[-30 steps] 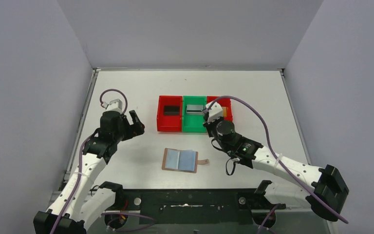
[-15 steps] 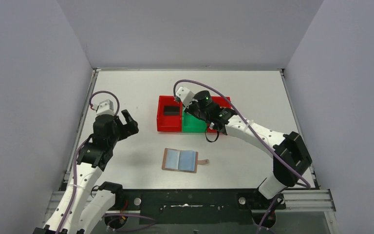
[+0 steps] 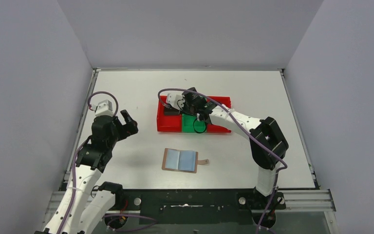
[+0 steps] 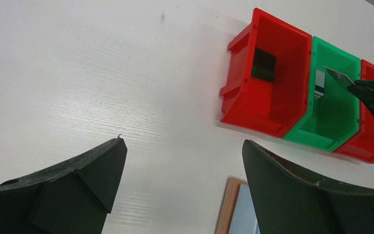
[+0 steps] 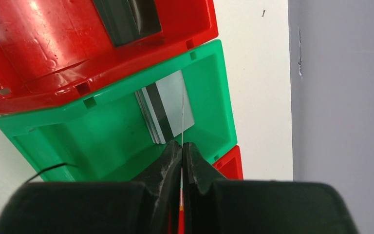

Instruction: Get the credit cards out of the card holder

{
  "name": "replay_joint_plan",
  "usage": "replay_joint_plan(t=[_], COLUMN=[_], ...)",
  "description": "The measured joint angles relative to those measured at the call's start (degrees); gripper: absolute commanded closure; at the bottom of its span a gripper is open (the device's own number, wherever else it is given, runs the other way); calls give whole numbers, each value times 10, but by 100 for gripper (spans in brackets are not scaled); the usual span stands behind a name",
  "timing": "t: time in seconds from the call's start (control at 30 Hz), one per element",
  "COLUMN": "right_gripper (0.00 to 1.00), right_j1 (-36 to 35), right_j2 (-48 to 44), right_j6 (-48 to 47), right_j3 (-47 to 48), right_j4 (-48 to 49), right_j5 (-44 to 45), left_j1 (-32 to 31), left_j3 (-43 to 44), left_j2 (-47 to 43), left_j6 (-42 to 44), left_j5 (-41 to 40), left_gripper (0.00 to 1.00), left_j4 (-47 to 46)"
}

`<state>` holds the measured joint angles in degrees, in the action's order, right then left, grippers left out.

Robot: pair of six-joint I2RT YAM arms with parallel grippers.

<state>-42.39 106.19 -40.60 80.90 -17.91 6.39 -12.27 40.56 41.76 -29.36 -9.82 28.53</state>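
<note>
One thin card (image 5: 182,117), pinched edge-on in the closed right pincer (image 5: 181,146), points lengthwise down into the green bin (image 5: 78,141) just beyond its tips, above a silver-grey card (image 5: 173,95); left pincer (image 4: 183,144) wide, card holder (image 3: 180,160) lying opened on the surface (image 3: 126,87).

Card holder (image 3: 180,160) on table (image 3: 253,87); three-bin row (image 4: 321,127) directly behind it, credit cards (image 4: 263,64) inside left, middle bins.
</note>
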Motion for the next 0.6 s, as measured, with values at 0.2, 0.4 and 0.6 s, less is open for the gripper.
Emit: replay_joint_plan(t=[0.2,0.4,0.6], right_gripper=[100,100,100], right_j1=[3,20,32], right_j2=[5,24,35], right_j6=[-36,-55,-86], right_j3=[0,-17,-51], right_j4=[4,54,110], right_j5=[-3,-14,-20], left_j1=[0,0,0], left_j3=[0,0,0], left_j2=[-6,-7,-16], left_j6=[0,0,0], left_j5=[2,6,7], left_gripper=[9,9,9], left_j4=[0,0,0])
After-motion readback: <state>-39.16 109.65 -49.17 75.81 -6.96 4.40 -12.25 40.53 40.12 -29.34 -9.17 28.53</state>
